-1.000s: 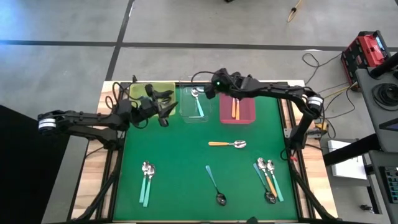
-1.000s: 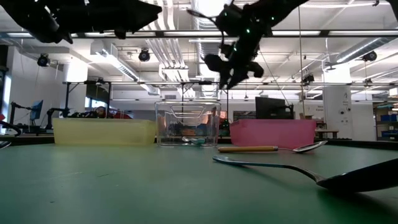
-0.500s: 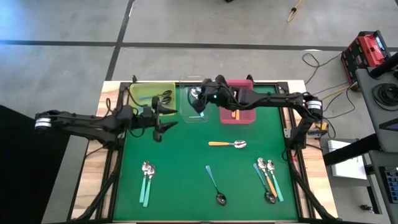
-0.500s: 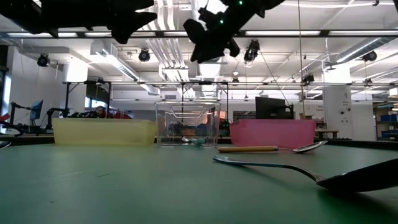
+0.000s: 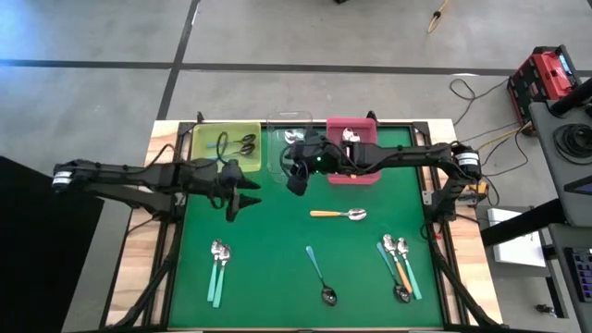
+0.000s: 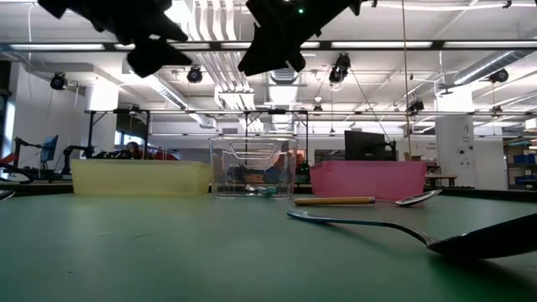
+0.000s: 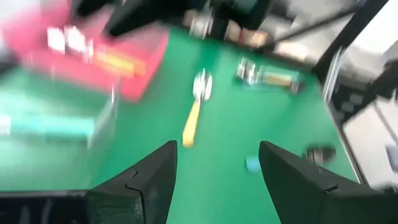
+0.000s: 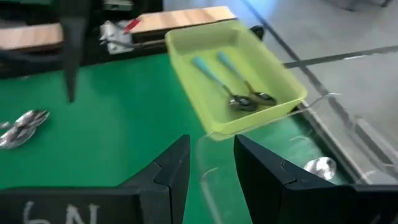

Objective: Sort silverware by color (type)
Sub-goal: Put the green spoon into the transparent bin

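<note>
- Silverware lies in two places: some already in the bins along the table's far edge, the rest loose on the green mat.
- On the mat, an orange-handled spoon lies crosswise near the middle, a dark-bowled teal spoon nearer the front, a teal pair front-left and a mixed cluster front-right.
- Left gripper hangs over bare mat in front of the yellow bin, its fingers spread with nothing between them; the orange-handled spoon lies well ahead of them.
- Right gripper hovers at the clear bin's front edge, beside the pink bin, its fingers parted and empty.
- Right wrist view shows what the high view only hints at: two teal-handled spoons lying side by side inside the yellow bin, and a silver spoon bowl in the clear bin.
- Low view shows the bins in a row, yellow, clear, pink, with both arms as dark shapes overhead.
</note>
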Controlling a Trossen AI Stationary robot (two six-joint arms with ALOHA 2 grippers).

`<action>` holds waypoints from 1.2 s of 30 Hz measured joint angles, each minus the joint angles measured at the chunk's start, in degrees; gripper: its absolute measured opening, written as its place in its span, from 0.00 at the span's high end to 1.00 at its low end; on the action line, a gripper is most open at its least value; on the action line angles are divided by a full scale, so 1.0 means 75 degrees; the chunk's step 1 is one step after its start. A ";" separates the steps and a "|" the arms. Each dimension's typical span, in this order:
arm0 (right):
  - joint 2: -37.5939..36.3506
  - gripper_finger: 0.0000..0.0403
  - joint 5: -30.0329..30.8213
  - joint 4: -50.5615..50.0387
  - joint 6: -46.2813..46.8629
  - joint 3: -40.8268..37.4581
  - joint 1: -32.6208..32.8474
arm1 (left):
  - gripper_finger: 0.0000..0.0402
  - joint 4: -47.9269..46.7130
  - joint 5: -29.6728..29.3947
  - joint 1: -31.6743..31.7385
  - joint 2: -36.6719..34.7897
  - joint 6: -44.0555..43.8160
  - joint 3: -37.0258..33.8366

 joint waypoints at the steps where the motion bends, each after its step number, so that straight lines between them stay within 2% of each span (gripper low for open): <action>1: -0.0011 0.71 -0.0031 -0.0095 -0.0012 0.0002 0.0056 | 0.48 -0.0578 0.0000 -0.0053 0.0072 -0.0223 0.0234; 5: -0.0080 0.71 -0.0036 -0.0702 -0.0078 -0.0001 0.0291 | 0.48 -0.2238 -0.0003 -0.0296 0.0273 -0.1143 0.0826; 13: -0.0210 0.71 -0.0036 -0.1898 -0.0027 -0.0004 0.0692 | 0.48 -0.3085 -0.0105 -0.1119 0.0342 -0.3154 0.0849; 20: -0.0270 0.71 -0.0036 -0.2130 -0.0181 -0.0007 0.0877 | 0.48 -0.4345 -0.0107 -0.2350 0.0499 -0.5812 0.0837; 29: -0.0271 0.71 -0.0030 -0.1772 -0.0602 -0.0007 0.0860 | 0.48 -0.4640 -0.0067 -0.4485 0.1248 -0.9016 0.0822; 36: -0.0271 0.71 -0.0027 -0.1528 -0.0803 -0.0007 0.0860 | 0.48 -0.4645 -0.0061 -0.5365 0.2144 -1.0486 0.0822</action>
